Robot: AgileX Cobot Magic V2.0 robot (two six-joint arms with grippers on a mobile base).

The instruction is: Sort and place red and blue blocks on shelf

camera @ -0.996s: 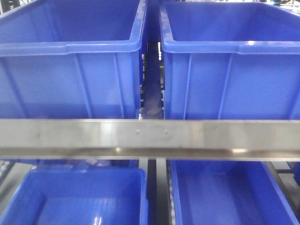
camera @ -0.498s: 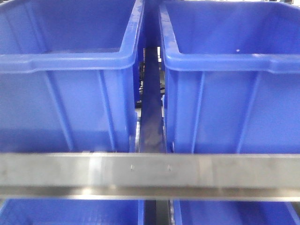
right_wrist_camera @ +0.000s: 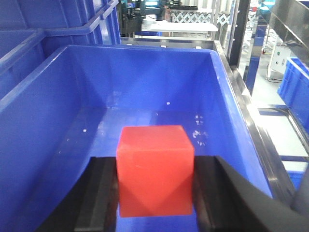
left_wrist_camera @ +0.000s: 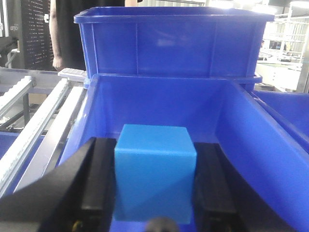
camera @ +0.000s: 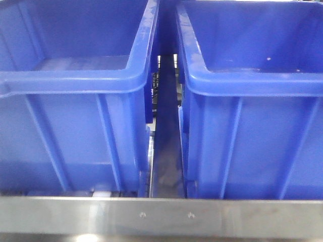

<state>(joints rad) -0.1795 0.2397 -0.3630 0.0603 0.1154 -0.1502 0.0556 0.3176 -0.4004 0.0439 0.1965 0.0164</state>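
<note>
In the left wrist view my left gripper [left_wrist_camera: 154,186] is shut on the blue block [left_wrist_camera: 155,171], both black fingers pressed to its sides, held above the inside of a deep-blue crate [left_wrist_camera: 241,145]. In the right wrist view my right gripper [right_wrist_camera: 155,188] is shut on the red block [right_wrist_camera: 155,169], held over the floor of another blue crate [right_wrist_camera: 48,125]. The shelf shows as a steel rail [camera: 161,217] in the front view and as white roller tracks [left_wrist_camera: 43,121] left of the left crate. Neither gripper shows in the front view.
The front view is filled by two large blue crates side by side, left [camera: 75,101] and right [camera: 252,101], with a narrow gap [camera: 165,151] between them. A second crate [left_wrist_camera: 169,43] stands behind the left one. A person [left_wrist_camera: 65,34] stands behind the rack.
The front view has risen or tilted: the steel rail has slid from mid-frame to the bottom edge, the lower-tier crates have dropped out of sight, and the two upper crates loom larger.
</note>
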